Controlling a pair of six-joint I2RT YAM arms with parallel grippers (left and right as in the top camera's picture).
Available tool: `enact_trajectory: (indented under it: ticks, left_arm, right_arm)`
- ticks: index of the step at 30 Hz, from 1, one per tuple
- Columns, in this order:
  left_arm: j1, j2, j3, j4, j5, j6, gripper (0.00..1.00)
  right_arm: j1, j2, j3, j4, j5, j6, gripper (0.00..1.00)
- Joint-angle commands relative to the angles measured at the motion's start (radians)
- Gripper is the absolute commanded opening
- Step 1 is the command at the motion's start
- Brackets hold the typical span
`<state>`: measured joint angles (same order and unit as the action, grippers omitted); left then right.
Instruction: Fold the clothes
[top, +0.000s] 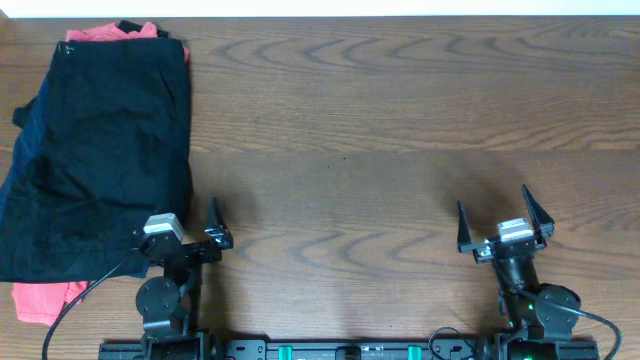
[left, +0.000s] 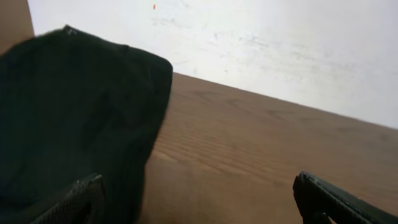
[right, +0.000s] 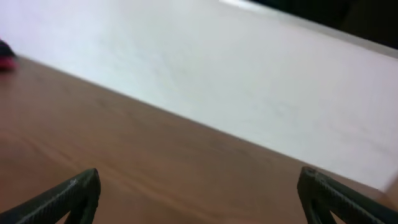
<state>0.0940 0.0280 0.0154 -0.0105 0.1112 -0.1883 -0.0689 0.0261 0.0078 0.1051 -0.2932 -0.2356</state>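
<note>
A pile of clothes lies at the table's left. Black shorts (top: 115, 120) are on top, a navy piece (top: 25, 175) shows under them at the left, and a coral-red piece (top: 45, 300) sticks out at the near and far ends. My left gripper (top: 190, 235) is open and empty at the pile's near right corner; the black fabric (left: 68, 118) fills the left of the left wrist view, behind my left finger. My right gripper (top: 505, 222) is open and empty over bare wood at the right.
The wooden table (top: 400, 150) stretches from the pile to the right edge. A white wall (right: 249, 81) stands beyond the far edge. Both arm bases sit at the near edge.
</note>
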Motion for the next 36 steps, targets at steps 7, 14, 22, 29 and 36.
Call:
enact_trajectory:
  ticks: [7,14,22,29,36]
  left_arm:
    - [-0.006,0.133,0.224,-0.149,0.058,-0.063,0.98]
    - [-0.006,0.468,0.537,-0.299,0.065,-0.057,0.98]
    - [-0.006,0.821,0.926,-0.513,0.065,-0.055,0.98]
    - [-0.006,1.106,1.278,-0.800,0.133,0.051,0.98]
    - [-0.006,1.231,1.374,-0.864,0.133,0.053,0.98]
  right_arm:
    - [0.010,0.153,0.178,0.007,-0.128,0.093,0.99]
    - [0.010,0.523,0.445,0.008,-0.238,0.092,0.99]
    - [0.010,0.906,0.799,-0.085,-0.382,0.113,0.99]
    - [0.010,1.170,1.112,-0.420,-0.354,0.116,0.99]
    - [0.010,1.398,1.339,-0.728,-0.306,0.116,0.99]
